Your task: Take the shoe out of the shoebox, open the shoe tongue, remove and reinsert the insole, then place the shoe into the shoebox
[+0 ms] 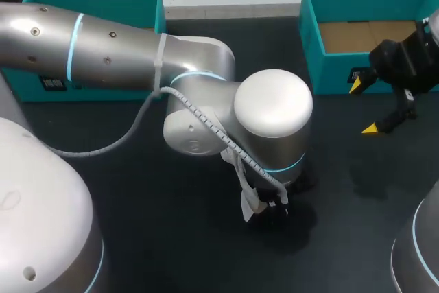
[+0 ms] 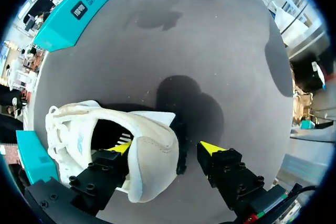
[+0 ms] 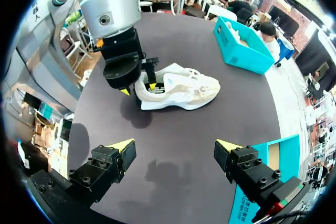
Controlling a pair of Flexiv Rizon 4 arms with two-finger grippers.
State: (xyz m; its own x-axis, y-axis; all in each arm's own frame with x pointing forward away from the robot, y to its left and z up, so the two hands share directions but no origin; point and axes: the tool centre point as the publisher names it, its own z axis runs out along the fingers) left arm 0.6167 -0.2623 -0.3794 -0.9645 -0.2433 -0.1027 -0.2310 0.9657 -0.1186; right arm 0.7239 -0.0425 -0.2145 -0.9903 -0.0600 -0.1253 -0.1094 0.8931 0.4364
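So the shoe is already out of the box, standing upright on its sole in the middle of the dark counter, well away from both teal boxes. Step one looks done to me. The left gripper is down at the heel end, straddling it: one yellow finger is poked inside the opening and the other sits outside behind the heel with a sliver of gap showing. I'd call it parted around the heel rather than actually pinching anything. The right gripper hangs wide apart with nothing in it, off to the side near the shoebox, whose bare cardboard floor shows, so nothing's in the part you can see. There's a second teal box at the back on the left side too. Honestly can't tell if the tongue has been pulled open properly, since it's just too hard to see from these angles. The inside of the shoe is dark, so I can't say whether the insole is in there either. My guess is we're right at the insole bit, so still left: insole out, insole back in, then the shoe goes back into the shoebox.
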